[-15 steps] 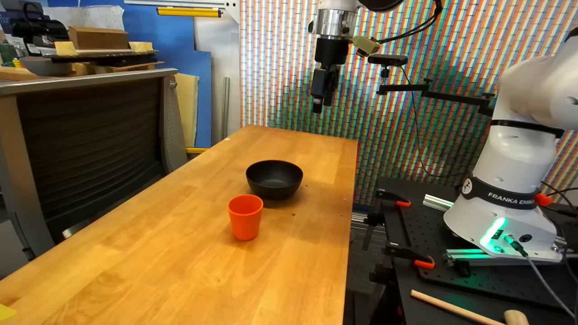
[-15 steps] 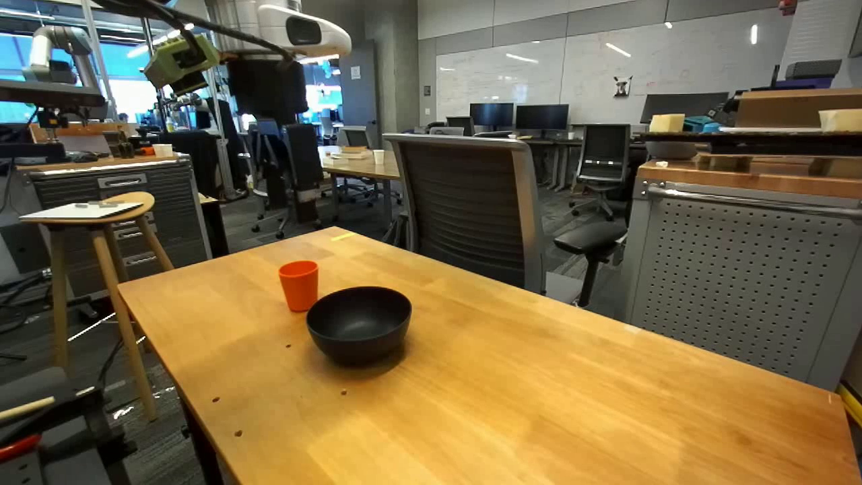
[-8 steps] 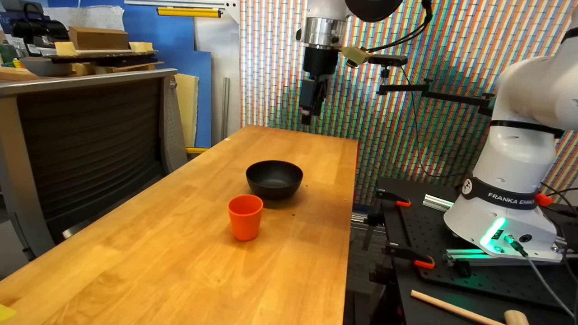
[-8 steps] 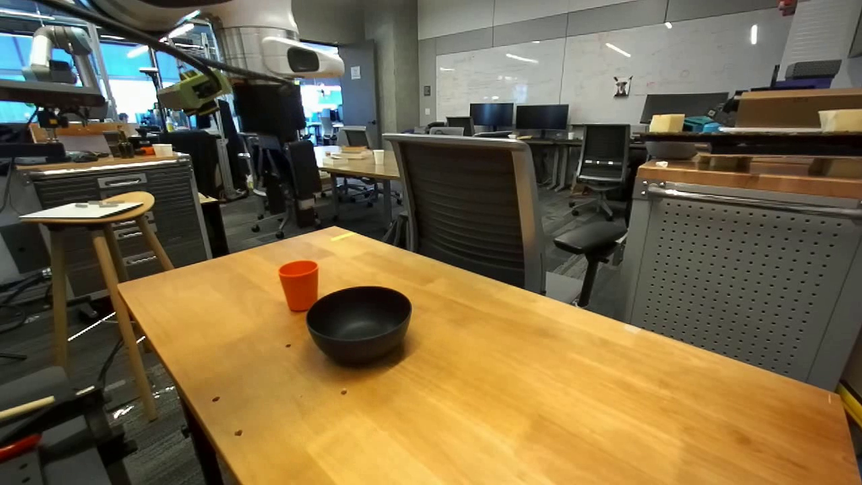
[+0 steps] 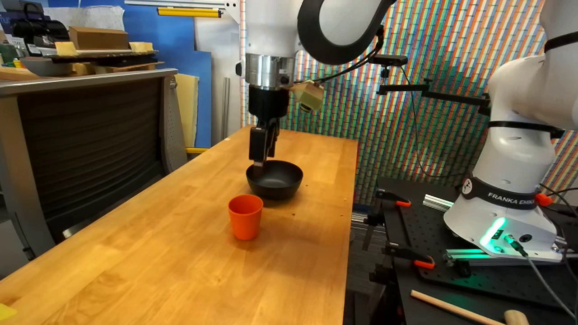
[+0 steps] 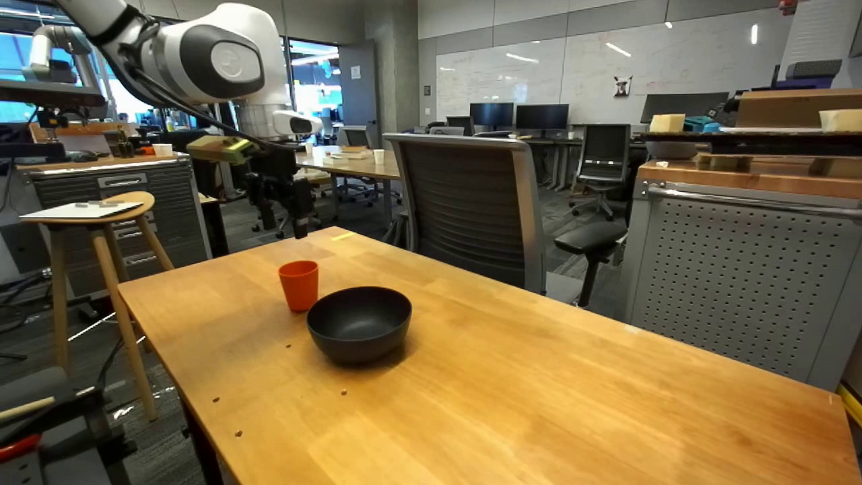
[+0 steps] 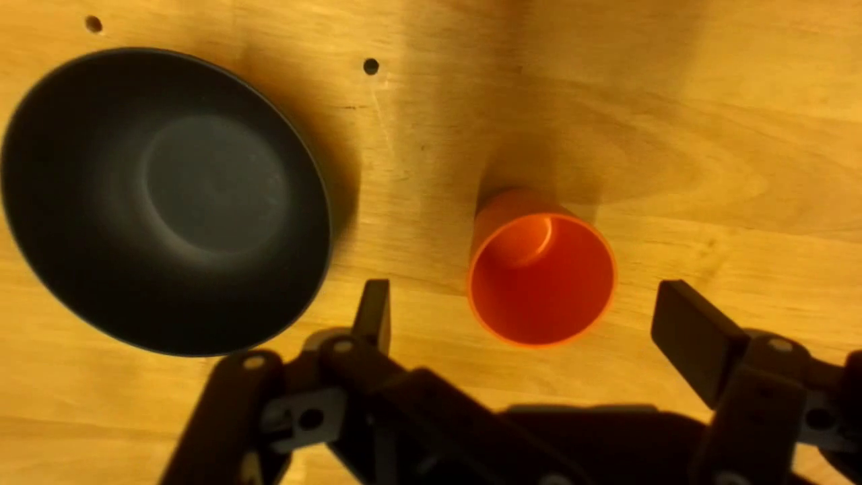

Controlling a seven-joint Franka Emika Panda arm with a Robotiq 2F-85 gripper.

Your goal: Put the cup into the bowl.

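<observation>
Frankly, hard to part black from black in an exterior view, with a fingertip [image 5: 258, 164] of the gripper [image 7: 522, 323] set against the dark inside of the bowl [image 5: 280, 189]; cannot judge the depth between them there. Blurred at close range in the wrist view, and cut off by the bottom and right edges, along the linkage [image 7: 761, 417]. Cut off too, in both exterior views, at the upper stretch of the arm [image 5: 271, 31]. Dim inside the bowl, down to a paler round floor, and reaching the left edge in the wrist view.

Easier to read at the gripper's tips: spread wide, with 2 pads [image 7: 374, 313] well apart to either side of the cup [image 7: 542, 279] in the wrist view and the table [image 7: 427, 316] showing in both gaps. Above the table, in both exterior views.

As for the cup: orange-red, round at the rim, slightly tapered toward the base, deeper red within, with a pale glint curving along the inner floor. Mostly hidden on its outer wall from above, save for a strip past the rim. Standing upright on the table, just beside the bowl; meeting its outline in both exterior views, yet apart in the wrist view, with a band of table between.
</observation>
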